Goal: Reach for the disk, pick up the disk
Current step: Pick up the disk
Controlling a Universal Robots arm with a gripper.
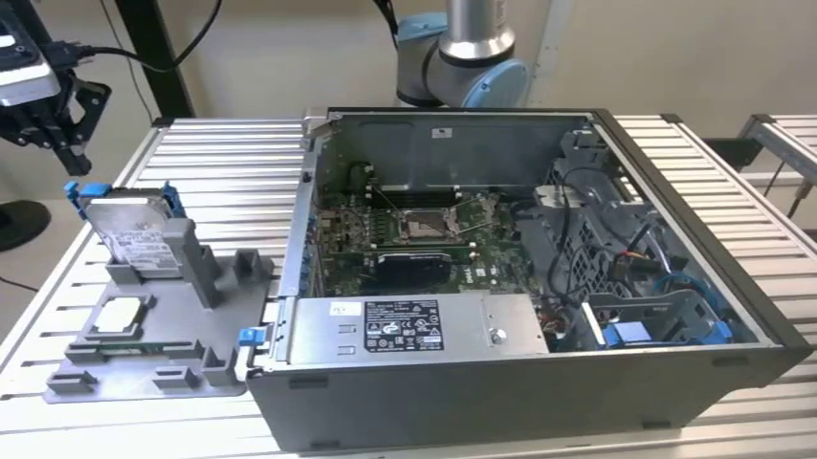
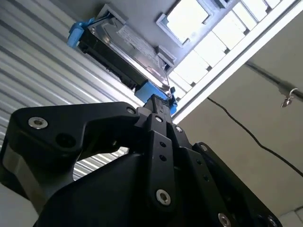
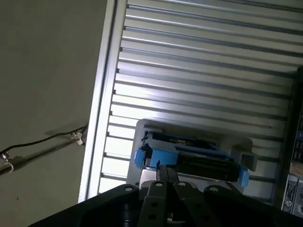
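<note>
Exterior view: the disk (image 1: 132, 229) stands apart below the closed jaws.

disk (image 1: 132, 234) in fixture (image 1: 166, 335) | claw (image 1: 61, 145) above disk | case (image 1: 511, 402) beside fixture

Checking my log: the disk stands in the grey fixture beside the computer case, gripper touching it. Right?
No. In the exterior view the gripper hangs above the disk, apart from it; the disk does stand in the grey fixture beside the computer case.
</note>
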